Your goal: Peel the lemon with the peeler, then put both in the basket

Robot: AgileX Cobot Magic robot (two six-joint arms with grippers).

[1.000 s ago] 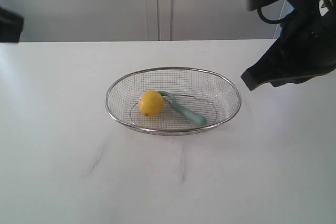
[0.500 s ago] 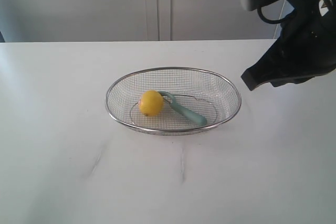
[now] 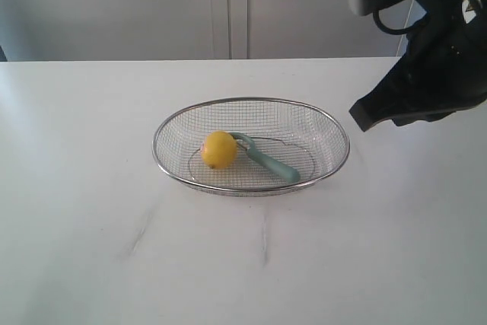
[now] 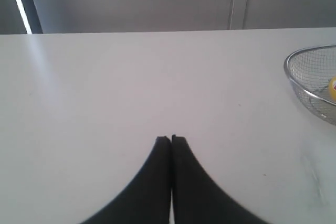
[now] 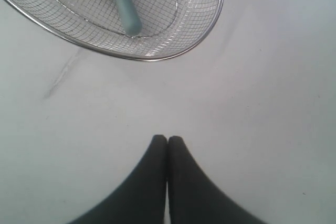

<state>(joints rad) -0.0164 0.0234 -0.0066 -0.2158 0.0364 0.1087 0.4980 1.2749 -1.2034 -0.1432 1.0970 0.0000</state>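
The white table [image 3: 91, 249] bears the wide oval wire-mesh basket [image 3: 251, 100] with its thick silver rim. In it lie the slim, pale teal-handled peeler [image 3: 270, 161] and, just beside its curved head, the small round bright yellow lemon [image 3: 218, 149]. The right gripper [image 5: 167, 139] hangs near the basket and the left gripper [image 4: 171, 139] well apart from it, each with jaws pressed together and empty.

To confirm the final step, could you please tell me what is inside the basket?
The basket holds the lemon and the peeler, its head right beside the lemon. Whether they touch, and the mesh under the lemon, cannot be seen.
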